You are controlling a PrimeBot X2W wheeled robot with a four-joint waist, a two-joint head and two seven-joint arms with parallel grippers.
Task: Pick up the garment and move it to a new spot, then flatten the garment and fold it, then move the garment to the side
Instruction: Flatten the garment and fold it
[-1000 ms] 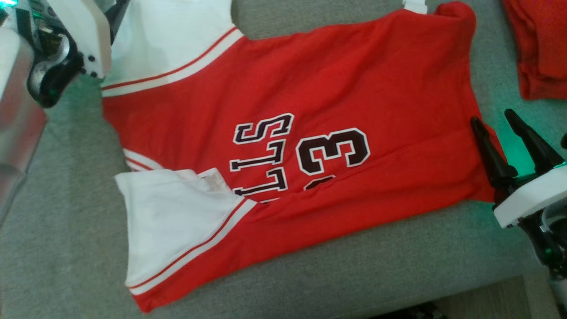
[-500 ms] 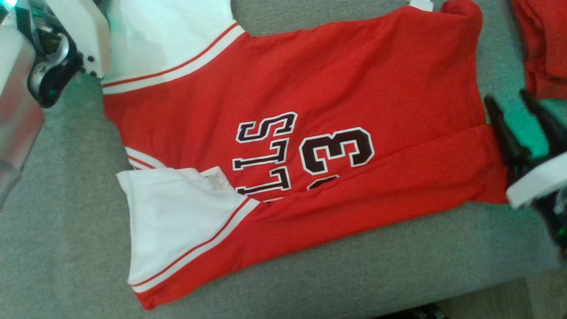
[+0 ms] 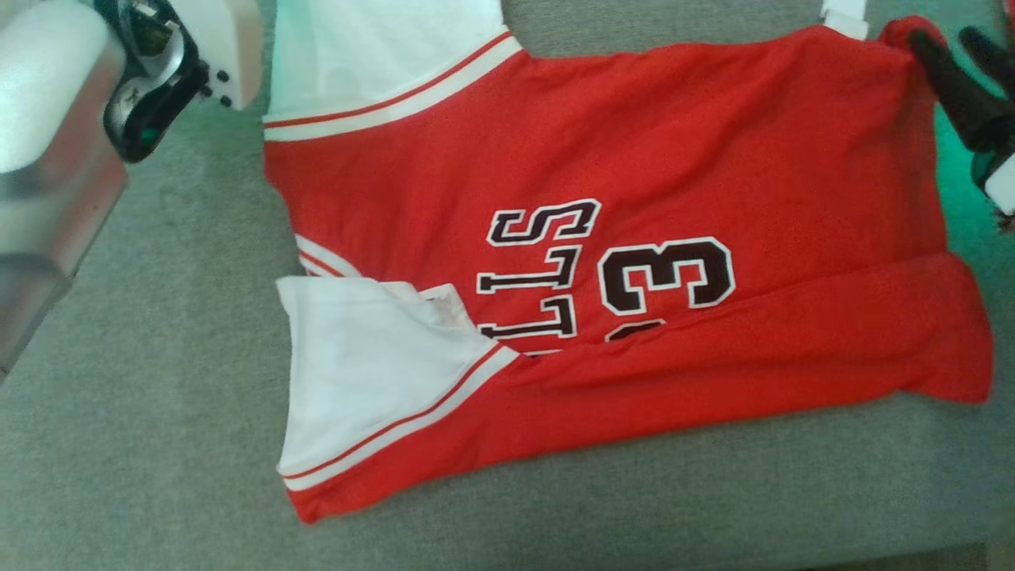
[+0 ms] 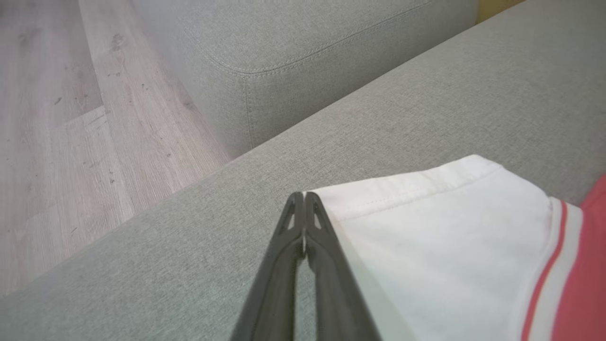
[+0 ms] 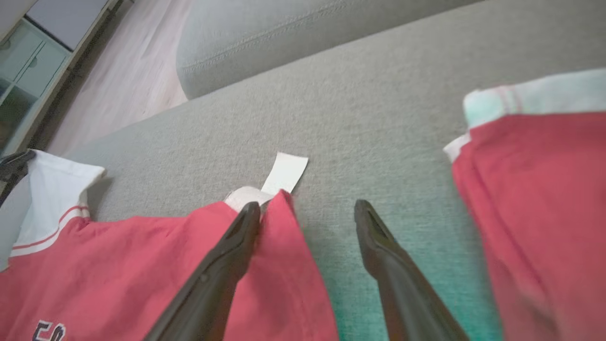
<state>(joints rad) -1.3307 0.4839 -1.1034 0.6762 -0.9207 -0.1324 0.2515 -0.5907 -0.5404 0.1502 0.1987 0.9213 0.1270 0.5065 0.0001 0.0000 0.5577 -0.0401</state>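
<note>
Across the bottom of the head view, the bare grey sofa [image 3: 143, 444] seat runs from edge to edge. Just above it the red jersey [image 3: 603, 151] lies spread across the middle of the frame. Its lower long edge is folded up over itself, and dark lettering and a 3 sit at centre. The near sleeve [image 3: 365, 373], white, lies at lower centre-left; the far sleeve [image 4: 450, 237], also white, lies at the top left.

In the left wrist view the left gripper [image 4: 303, 196] is clenched, its tips together right at the far sleeve's hem corner. Whether cloth is pinched between them cannot be told.

At the upper right of the head view the right gripper [image 5: 307, 207] stands spread wide. One finger lies on the jersey's red corner beside a white tag [image 5: 286, 173], the other over bare sofa. Another red garment [image 5: 530, 199] lies at the right of the right wrist view. Wooden floor [image 4: 57, 118] shows beyond the sofa.
</note>
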